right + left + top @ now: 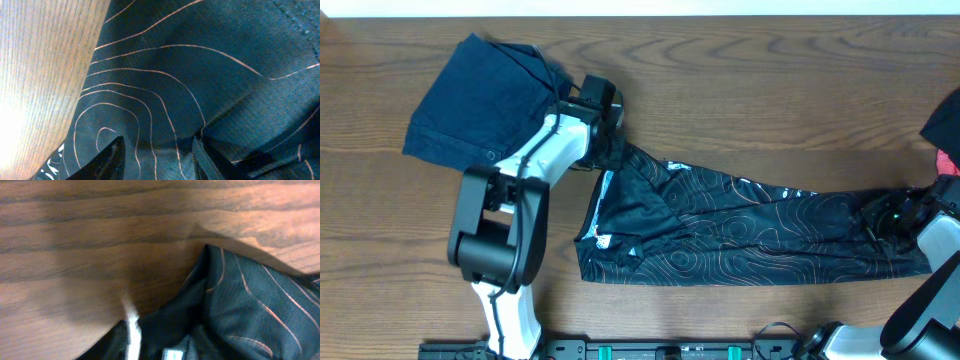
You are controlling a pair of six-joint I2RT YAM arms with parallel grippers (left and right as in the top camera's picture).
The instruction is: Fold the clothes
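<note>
The black jersey [740, 235] lies stretched across the table [740, 90]. The right hand [157, 152] rests part open on its fabric. Whether the left hand [610, 150], at the other end, grips anything I cannot tell.

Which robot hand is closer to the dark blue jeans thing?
Left. The left gripper sits just past the denim's right edge, at the jersey's upper left corner. The right gripper is far across the table, at the jersey's other end.

The table [750, 110] is brown wood with wavy grain and a soft shine. The jersey [740, 235] is thin, smooth black cloth with fine orange lines. The blue garment [470, 100] looks like thicker, rougher cloth, maybe denim. The arm [535, 155] is smooth plastic.
</note>
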